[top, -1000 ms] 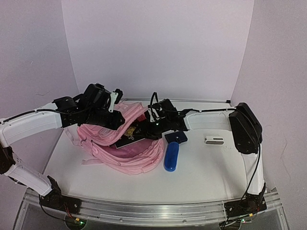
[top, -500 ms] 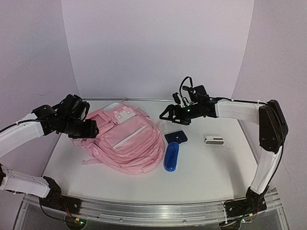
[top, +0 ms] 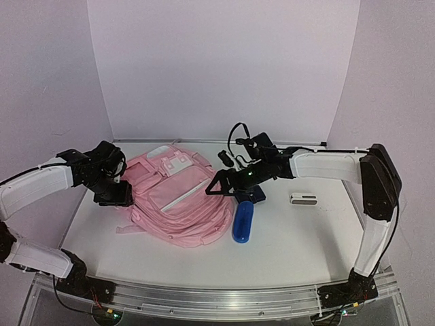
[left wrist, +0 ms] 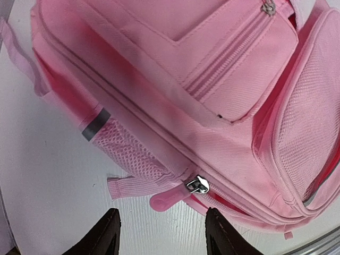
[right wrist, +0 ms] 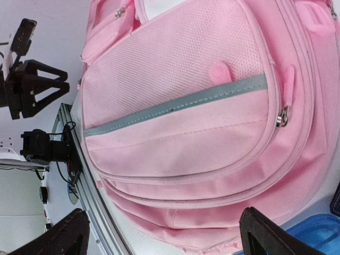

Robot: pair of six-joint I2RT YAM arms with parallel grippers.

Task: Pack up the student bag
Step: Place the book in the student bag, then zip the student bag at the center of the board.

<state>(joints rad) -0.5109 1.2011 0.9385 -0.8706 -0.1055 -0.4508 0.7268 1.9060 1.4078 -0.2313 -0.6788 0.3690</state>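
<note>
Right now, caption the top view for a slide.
Left pincer and right pincer, both open, flank the pink bag; a blue object and white item lie to its right.

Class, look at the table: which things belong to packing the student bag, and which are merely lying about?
Job in hand:
- student bag
- left gripper and right gripper, both open, at its edges

Lying loose outside the bag, possibly still to pack:
- blue case
- dark blue flat item
- small white object
</note>
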